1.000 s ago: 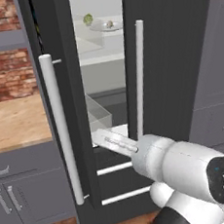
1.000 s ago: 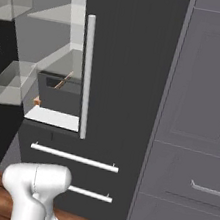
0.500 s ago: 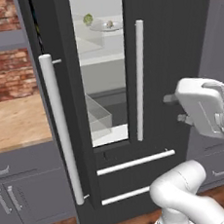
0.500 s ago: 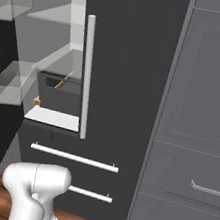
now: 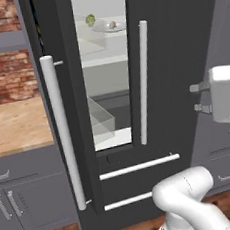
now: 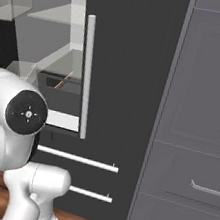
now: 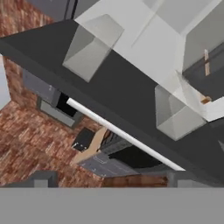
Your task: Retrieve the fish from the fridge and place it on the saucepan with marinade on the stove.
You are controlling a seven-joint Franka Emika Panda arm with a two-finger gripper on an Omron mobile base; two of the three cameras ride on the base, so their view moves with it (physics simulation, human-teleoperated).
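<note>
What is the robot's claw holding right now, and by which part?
Nothing is held. The claw stands open in the air in front of the fridge, off to the right of its handles, with nothing between the fingers.

The fridge [image 5: 179,40] stands open only by a narrow vertical gap between its two dark doors. The left door [image 5: 59,92] swings out toward the robot, and its long pale handle [image 5: 62,132] stands in front of the gap on the left side. The right door [image 5: 181,54] is closed, and its handle [image 5: 143,84] runs just beside the right edge of the gap. Inside, a clear bin [image 5: 100,121] fills the lower part of the opening. Higher up, a plate [image 5: 109,27] sits on a white shelf, with free room above it. Below the gap, two drawer handles [image 5: 140,165] stick out.
</note>
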